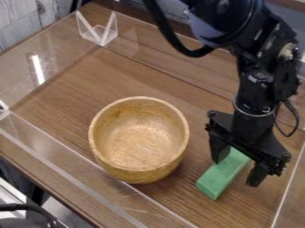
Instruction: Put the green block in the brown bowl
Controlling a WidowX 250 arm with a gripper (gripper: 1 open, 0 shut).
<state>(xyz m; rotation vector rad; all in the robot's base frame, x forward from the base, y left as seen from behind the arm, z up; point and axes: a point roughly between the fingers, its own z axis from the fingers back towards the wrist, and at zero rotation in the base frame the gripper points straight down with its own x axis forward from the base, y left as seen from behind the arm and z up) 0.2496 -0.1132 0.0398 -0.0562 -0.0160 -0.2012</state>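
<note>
At the lower right of the frame, the green block [219, 181] lies on the tabletop, its upper end beneath the wide-open gripper [245, 160], which grips nothing. To grasp well, centre the fingers over the bar and close across its narrow width. Left of it, the brown bowl [113, 141] sits apart. One block, one bowl, one gripper.

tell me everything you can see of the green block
The green block is a plain, matte bright green bar with straight edges. It lies flat on the wooden table, slanting, just right of the brown bowl in the picture and apart from it. The black tool hides its far end; whether they touch I can't tell.
</note>
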